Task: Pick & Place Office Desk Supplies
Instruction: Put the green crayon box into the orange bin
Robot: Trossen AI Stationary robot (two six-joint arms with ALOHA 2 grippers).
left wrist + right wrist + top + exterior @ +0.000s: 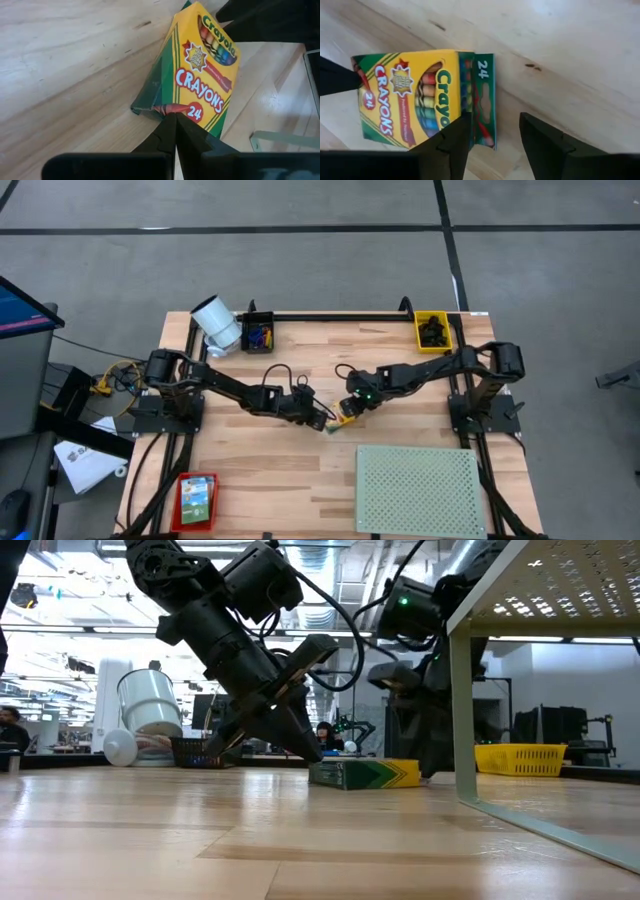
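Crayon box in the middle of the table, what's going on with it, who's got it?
Both arms meet at the crayon box, which lies flat mid-table. The left pincer is shut, its tip against one end of the box. The right pincer is open at the other end, one finger over the box's flap, the other beside it, so nothing is gripped. The yellow bin and black bin sit at the table's far edge.
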